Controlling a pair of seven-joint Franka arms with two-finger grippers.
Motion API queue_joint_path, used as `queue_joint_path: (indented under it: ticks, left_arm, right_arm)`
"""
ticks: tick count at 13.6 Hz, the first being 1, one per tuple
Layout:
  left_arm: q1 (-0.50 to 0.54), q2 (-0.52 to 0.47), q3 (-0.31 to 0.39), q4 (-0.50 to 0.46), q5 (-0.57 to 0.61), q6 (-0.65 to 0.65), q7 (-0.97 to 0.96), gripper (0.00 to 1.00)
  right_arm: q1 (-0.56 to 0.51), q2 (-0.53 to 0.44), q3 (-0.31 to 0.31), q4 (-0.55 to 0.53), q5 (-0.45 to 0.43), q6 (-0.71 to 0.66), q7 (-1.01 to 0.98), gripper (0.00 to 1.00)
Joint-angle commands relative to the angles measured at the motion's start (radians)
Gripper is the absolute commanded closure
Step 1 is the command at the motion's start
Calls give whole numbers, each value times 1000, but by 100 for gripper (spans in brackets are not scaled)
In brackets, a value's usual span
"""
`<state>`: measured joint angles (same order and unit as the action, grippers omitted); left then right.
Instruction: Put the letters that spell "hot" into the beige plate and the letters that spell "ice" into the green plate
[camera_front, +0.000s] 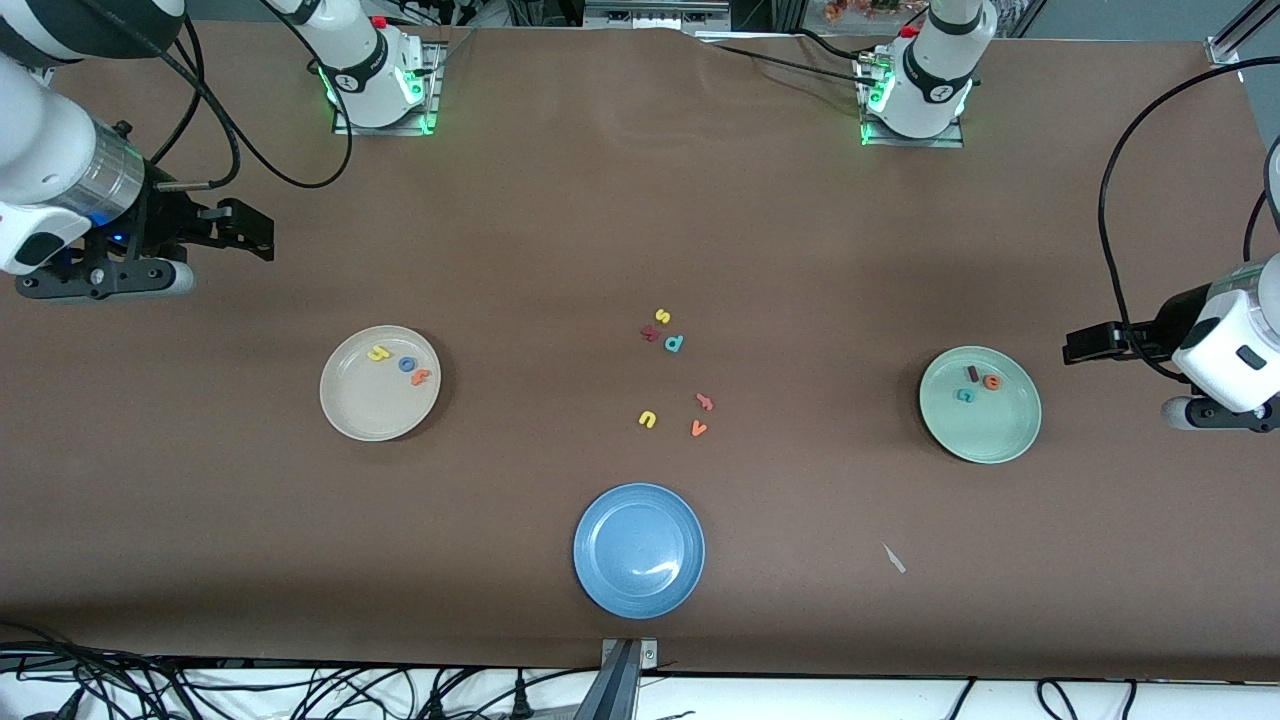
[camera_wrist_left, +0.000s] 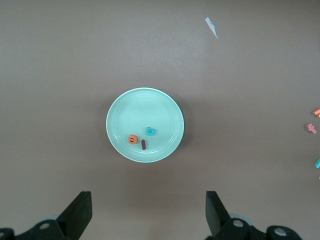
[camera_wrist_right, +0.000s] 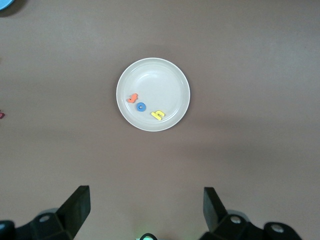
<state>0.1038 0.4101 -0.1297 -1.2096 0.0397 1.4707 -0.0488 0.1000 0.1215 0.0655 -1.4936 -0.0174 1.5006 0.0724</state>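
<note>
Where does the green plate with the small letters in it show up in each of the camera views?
Front view: the green plate lies on the table toward the left arm's end, under the open left gripper.
Left wrist view: the plate sits mid-picture, past the gripper's open fingers.
Right wrist view: not in it; only the beige plate and a bit of the blue one show there.
Shared landmark: the orange "e" lying in the green plate.

a brown cloth (camera_front: 640, 200) covers the whole table, slightly rumpled near the bases' edge; black cables (camera_front: 300, 690) tangle along a white strip at the camera's edge; even overhead light
</note>
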Motion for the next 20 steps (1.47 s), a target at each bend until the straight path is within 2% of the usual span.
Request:
queue_joint_path:
  ticks: [1,20]
  left_arm:
    - [17,-28,9,-34,-11,13,56,0]
    - [11,-25,5,-34,-17,13,57,0]
  right_arm:
    - [-9,3,4,7,-3,4,-14,0]
    - [-23,7,2,7,-1,4,-37,0]
